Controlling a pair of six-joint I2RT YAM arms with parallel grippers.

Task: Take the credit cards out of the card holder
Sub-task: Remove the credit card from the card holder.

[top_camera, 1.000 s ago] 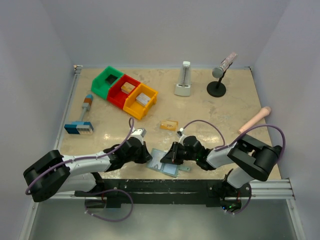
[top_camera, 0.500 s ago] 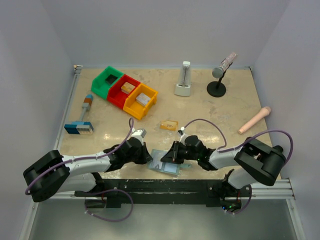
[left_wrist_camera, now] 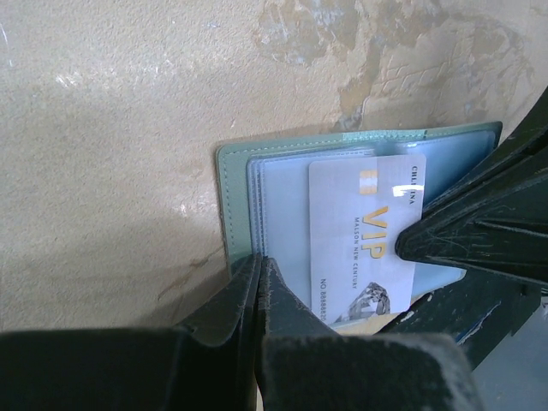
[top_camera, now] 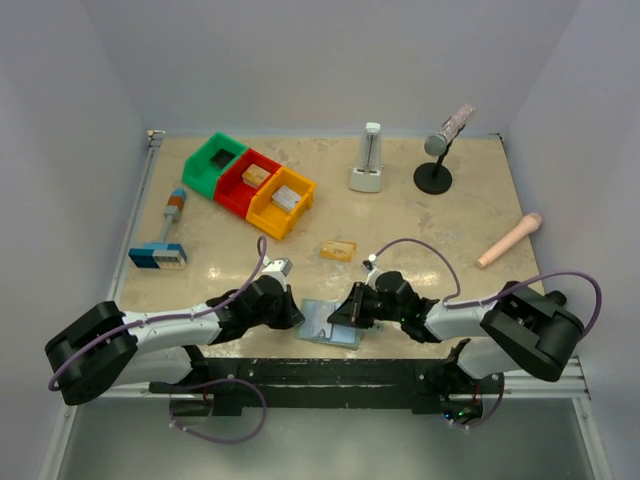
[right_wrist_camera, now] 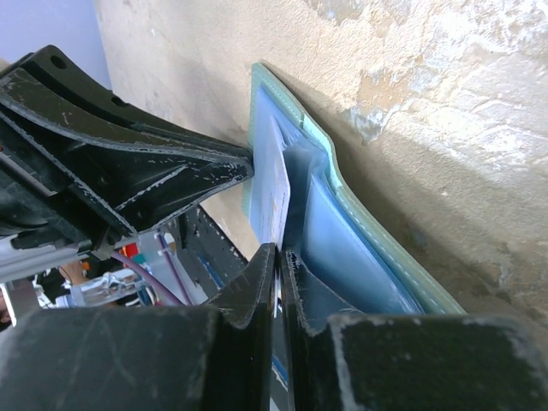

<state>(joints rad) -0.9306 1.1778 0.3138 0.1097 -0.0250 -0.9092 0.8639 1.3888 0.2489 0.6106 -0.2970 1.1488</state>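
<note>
The light teal card holder (top_camera: 322,322) lies open near the table's front edge, between my two grippers. In the left wrist view, a pale blue-grey credit card (left_wrist_camera: 364,231) printed "VIP" sticks partly out of the holder (left_wrist_camera: 235,184). My left gripper (left_wrist_camera: 259,267) is shut on the holder's left edge. My right gripper (right_wrist_camera: 281,255) is shut on the pale card's edge (right_wrist_camera: 279,193), with the holder's clear sleeves (right_wrist_camera: 342,231) beside it. The orange-gold credit card (top_camera: 338,250) lies flat on the table, behind the holder.
Green, red and yellow bins (top_camera: 250,184) stand at the back left. A blue-and-white block with a handle (top_camera: 160,250) lies at the left. A metronome (top_camera: 368,160), a microphone stand (top_camera: 438,150) and a pink cylinder (top_camera: 508,240) are at the back and right.
My right gripper has shifted slightly right over the holder and its elbow has swung out to the right. The holder's side tab still shows. The left arm has barely moved.
</note>
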